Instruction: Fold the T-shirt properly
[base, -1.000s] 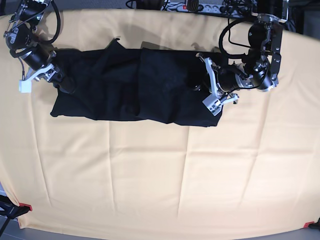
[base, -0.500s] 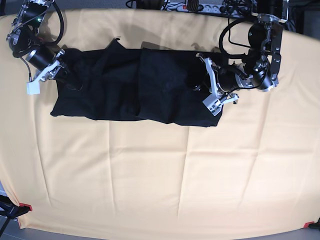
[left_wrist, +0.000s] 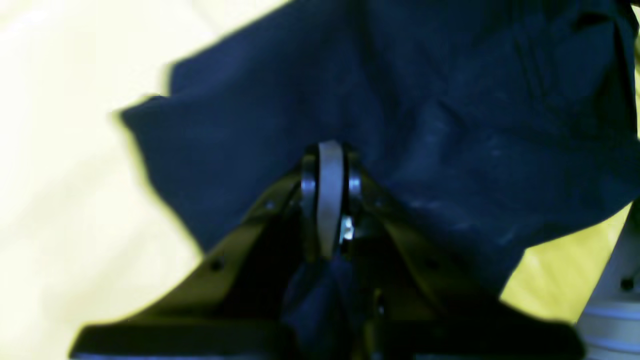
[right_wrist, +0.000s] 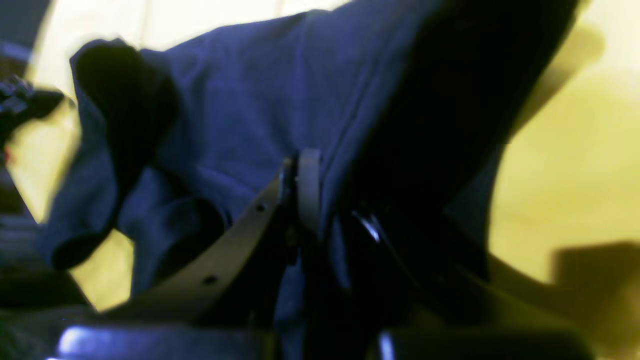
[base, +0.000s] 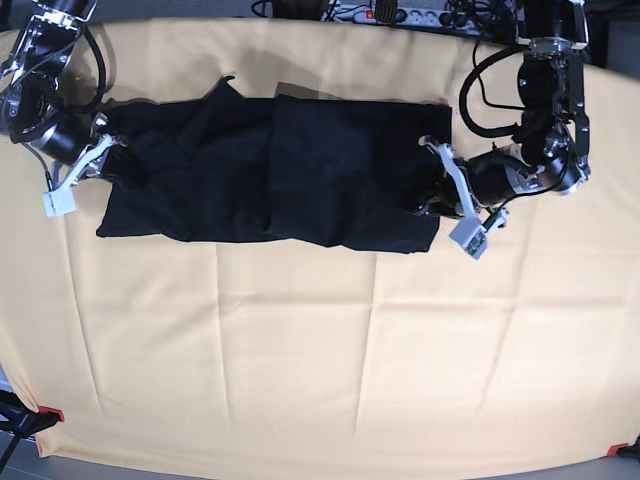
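My right (base: 108, 152) gripper is pinched onto one T-shirt (base: 270, 170) end, my left is shut and empty over the other, across the frame's upper half. Best lift evenly so it won't bunch.

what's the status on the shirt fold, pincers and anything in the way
Left pincer shut but empty over T-shirt end. Right pincer shut on opposite end. Shirt a long band flat on yellow cloth. Nothing in the way.
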